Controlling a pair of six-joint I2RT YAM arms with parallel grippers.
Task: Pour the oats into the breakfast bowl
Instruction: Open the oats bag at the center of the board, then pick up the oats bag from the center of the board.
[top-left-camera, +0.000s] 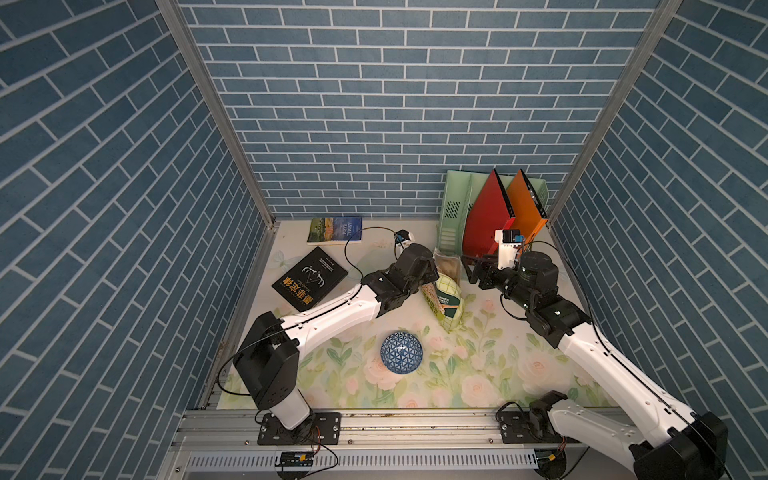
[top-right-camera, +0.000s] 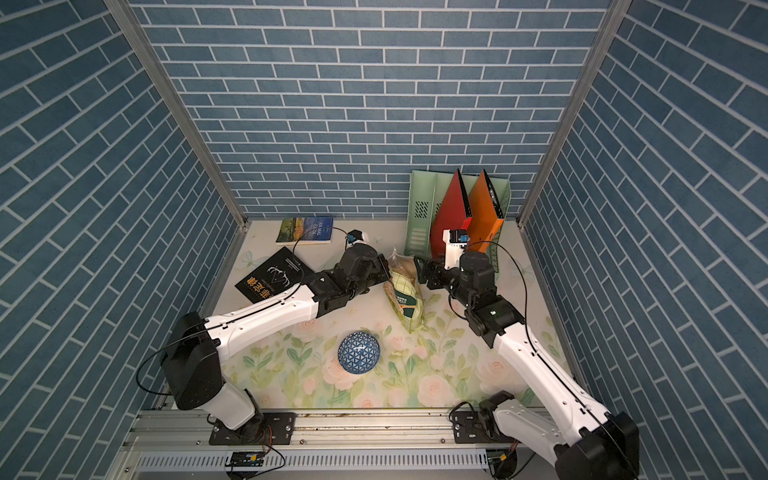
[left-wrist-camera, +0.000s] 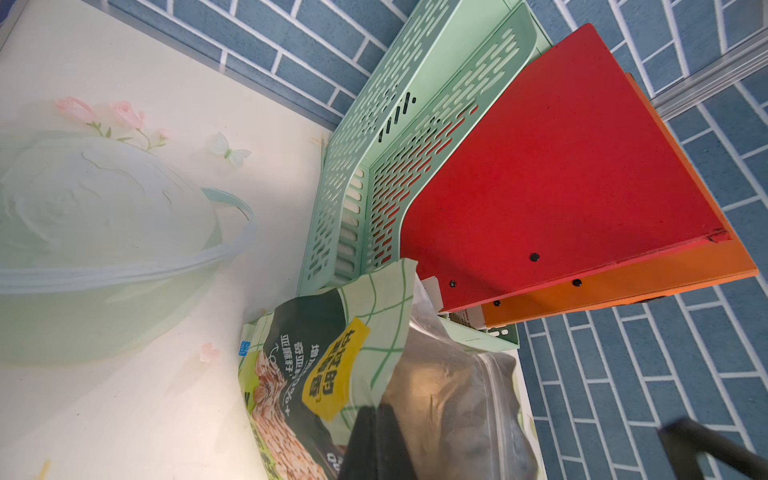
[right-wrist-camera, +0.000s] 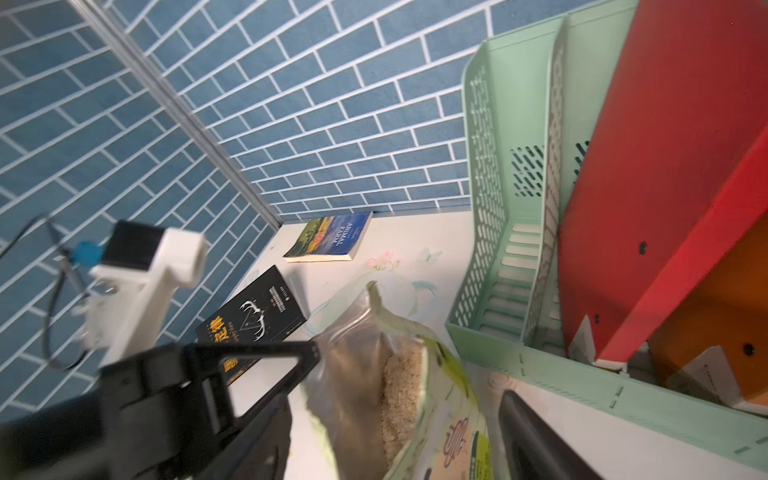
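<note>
One glossy green checked oats pouch (top-left-camera: 446, 301) leans mid-table, top open, with fine pale oats (right-wrist-camera: 401, 395) showing inside. L gripper (top-left-camera: 433, 272) pinches the pouch's upper side. R gripper (top-left-camera: 472, 270) is spread wide, just beside the pouch mouth. One round ceramic breakfast bowl (top-left-camera: 401, 351), blue-white triangles, sits apart, nearer the arm bases, on a floral mat (top-left-camera: 478, 374). At back: 1 perforated mint plastic rack (top-left-camera: 453, 212) w/ 2 stiff folders, red folder (top-left-camera: 488, 216) & orange folder (top-left-camera: 525, 208); 2 flat books, black book (top-left-camera: 309, 277) & blue book (top-left-camera: 334, 230).
</note>
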